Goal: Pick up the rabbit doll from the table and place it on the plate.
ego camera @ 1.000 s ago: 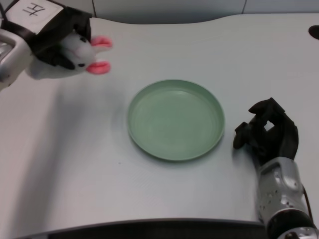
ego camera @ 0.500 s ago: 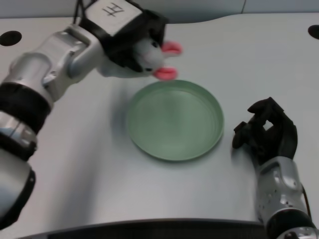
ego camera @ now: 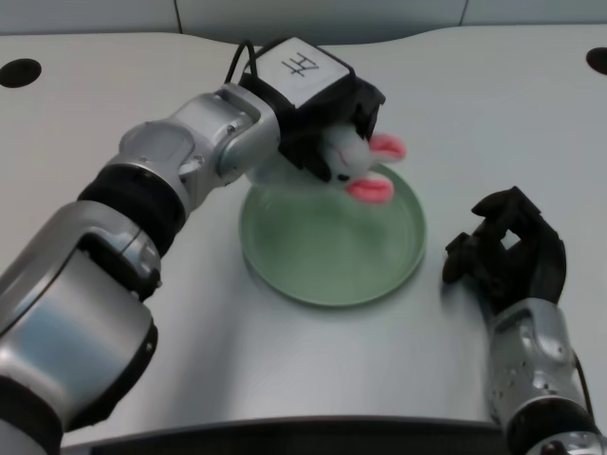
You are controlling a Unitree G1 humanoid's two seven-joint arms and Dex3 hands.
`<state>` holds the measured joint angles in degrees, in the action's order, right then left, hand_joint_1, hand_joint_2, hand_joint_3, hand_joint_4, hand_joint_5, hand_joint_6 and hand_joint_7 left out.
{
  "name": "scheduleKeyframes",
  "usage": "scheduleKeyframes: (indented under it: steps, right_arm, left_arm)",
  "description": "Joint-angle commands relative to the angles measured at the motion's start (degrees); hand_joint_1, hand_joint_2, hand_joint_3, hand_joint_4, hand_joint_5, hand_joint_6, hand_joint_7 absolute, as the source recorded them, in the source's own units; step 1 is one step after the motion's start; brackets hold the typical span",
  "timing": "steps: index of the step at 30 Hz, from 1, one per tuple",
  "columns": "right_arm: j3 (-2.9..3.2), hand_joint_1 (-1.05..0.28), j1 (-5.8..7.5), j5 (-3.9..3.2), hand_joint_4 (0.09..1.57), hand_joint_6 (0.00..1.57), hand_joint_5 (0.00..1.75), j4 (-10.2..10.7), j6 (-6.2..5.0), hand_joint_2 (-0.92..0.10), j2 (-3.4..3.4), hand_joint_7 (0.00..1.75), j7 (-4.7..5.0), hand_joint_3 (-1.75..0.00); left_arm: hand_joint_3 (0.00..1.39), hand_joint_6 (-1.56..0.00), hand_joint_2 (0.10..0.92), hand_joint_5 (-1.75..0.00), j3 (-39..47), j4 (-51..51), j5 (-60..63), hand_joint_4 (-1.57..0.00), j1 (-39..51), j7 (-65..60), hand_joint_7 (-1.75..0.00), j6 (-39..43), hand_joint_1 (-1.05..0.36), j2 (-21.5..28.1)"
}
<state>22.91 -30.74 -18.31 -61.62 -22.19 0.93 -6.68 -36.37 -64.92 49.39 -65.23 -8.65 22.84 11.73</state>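
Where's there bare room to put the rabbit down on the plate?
The plate is bare across its near and right floor. Its far side is crowded: the left hand holds the rabbit doll over it.

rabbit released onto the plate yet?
No, the left hand grips the rabbit above the plate.

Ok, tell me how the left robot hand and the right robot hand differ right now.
The left robot hand grips the rabbit doll; the right robot hand holds nothing, its fingers curled in. The left robot hand reaches over the green plate's far side; the right sits beside the plate on the white table. The left has a white label on its back; none shows on the right. Both are black, on silver forearms.
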Motion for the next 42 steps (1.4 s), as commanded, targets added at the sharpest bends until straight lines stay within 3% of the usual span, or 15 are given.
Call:
scheduleKeyframes:
  steps: [1, 4, 8, 10, 13, 16, 17, 21, 25, 27, 28, 32, 34, 38, 42]
  right_arm:
    - [0.3, -1.05, -0.31, -0.56, 1.57, 1.16, 1.46, -0.2, 0.03, -0.56, -0.23, 1.75, -0.19, -1.34]
    - [-0.03, -1.05, -0.03, -0.26, 1.57, 1.16, 1.48, 0.7, 0.1, -0.55, -0.45, 1.75, 0.19, -1.35]
    - [-0.39, -1.05, 0.31, 0.13, 1.57, 1.15, 1.5, 1.2, -0.08, -0.56, -0.55, 1.75, 0.41, -1.37]
    - [-0.57, -1.05, 0.6, 0.24, 1.57, 1.14, 1.5, 1.7, -0.15, -0.57, -0.69, 1.75, 0.49, -1.38]
    - [-0.59, -1.05, 0.6, 0.19, 1.57, 1.15, 1.5, 2.2, 0.74, -0.56, -0.82, 1.75, 1.34, -1.38]
    - [-0.7, -1.05, 0.76, 0.16, 1.56, 1.14, 1.52, 2.2, 0.33, -0.55, -0.89, 1.75, 1.06, -1.42]
    - [-0.7, -1.05, 0.83, 0.07, 1.55, 1.14, 1.52, 2.3, 0.27, -0.55, -0.92, 1.75, 0.85, -1.42]
    - [-1.06, -1.05, 0.91, 0.42, 1.56, 1.16, 1.52, 2.4, -0.01, -0.55, -0.9, 1.75, 1.05, -1.4]
    - [-1.14, -1.05, 0.8, 0.34, 1.57, 1.17, 1.51, 2.5, 0.45, -0.56, -0.92, 1.75, 1.37, -1.4]
    - [-1.16, -1.05, 0.77, 0.27, 1.57, 1.17, 1.51, 2.6, 0.76, -0.56, -0.91, 1.75, 1.41, -1.4]
    - [-1.19, -1.05, 0.77, 0.26, 1.57, 1.17, 1.51, 2.6, 0.73, -0.55, -0.88, 1.75, 1.24, -1.39]
    - [-0.95, -1.05, 0.67, -0.04, 1.57, 1.17, 1.51, 2.2, 0.46, -0.54, -0.84, 1.75, 0.82, -1.39]
    - [-1.06, -1.05, 0.69, 0.0, 1.57, 1.17, 1.51, 2.3, 0.51, -0.55, -0.8, 1.75, 0.58, -1.4]
    - [-1.19, -1.05, 0.64, 0.27, 1.57, 1.17, 1.52, 2.6, 0.91, -0.56, -0.87, 1.75, 1.46, -1.41]
    - [-1.02, -1.05, 0.31, 0.19, 1.56, 1.16, 1.51, 1.4, 0.42, -0.55, -0.5, 1.75, 0.68, -1.38]
  left_arm:
    - [0.01, -0.84, 0.784, -1.66, -1.2, -1.8, 0.4, -0.82, -0.1, -0.4, -1.05, -0.1, -0.17, -0.9]
    - [0.01, -0.84, 0.804, -1.48, -1.3, -2.9, -0.2, -0.84, 0.5, -1.0, -0.87, -0.1, -0.21, -1.6]
    - [0.01, -0.85, 0.819, -1.49, -1.5, -3.8, -0.6, -0.83, 0.5, -0.6, -0.83, 0.1, -0.21, -2.0]
    - [0.01, -0.77, 0.842, -1.63, -1.7, -4.3, -0.6, -0.77, 0.8, -0.8, -1.05, 0.6, -0.19, -2.2]
    - [0.02, -0.7, 0.87, -1.6, -0.8, -4.9, -1.8, -0.74, 1.2, -0.7, -1.16, 1.4, -0.2, -2.6]
    - [0.0, -0.58, 0.857, -1.67, 0.7, -5.4, -4.1, -0.68, 1.1, 2.4, -1.48, 1.1, -0.26, -3.1]
    - [0.0, -0.55, 0.858, -1.64, 0.8, -5.5, -4.5, -0.65, 1.0, 3.5, -1.48, 0.8, -0.3, -3.3]
    - [0.0, -0.56, 0.873, -1.19, 1.2, -5.7, -5.7, -0.59, 0.7, 7.6, -0.98, 0.3, -0.5, -3.3]
    - [0.0, -0.59, 0.894, -0.61, 2.3, -5.6, -7.6, -0.57, 1.0, 11.0, -0.24, 1.3, -0.67, -3.0]
    - [0.0, -0.5, 0.891, -0.44, 2.9, -5.6, -8.7, -0.48, 0.8, 13.8, -0.09, 0.8, -0.72, -3.1]
    - [0.0, -0.34, 0.9, -0.32, 2.8, -5.5, -8.7, -0.32, 0.5, 15.0, -0.04, 0.3, -0.78, -3.1]
    - [0.04, -0.11, 0.919, -0.13, 1.1, -5.1, -6.8, -0.05, 0.2, 14.8, 0.0, -0.7, -0.98, -2.8]
    - [0.09, -0.04, 0.921, -0.04, 0.5, -5.0, -6.1, -0.01, 0.3, 13.9, 0.0, -0.9, -1.03, -2.7]
    - [0.15, 0.0, 0.921, 0.0, -0.1, -4.8, -5.4, 0.0, 0.3, 12.6, 0.0, -1.1, -1.05, -2.5]
    - [0.16, 0.0, 0.921, 0.0, -0.2, -4.3, -5.2, 0.0, 0.1, 12.0, 0.0, -1.3, -1.05, -1.9]
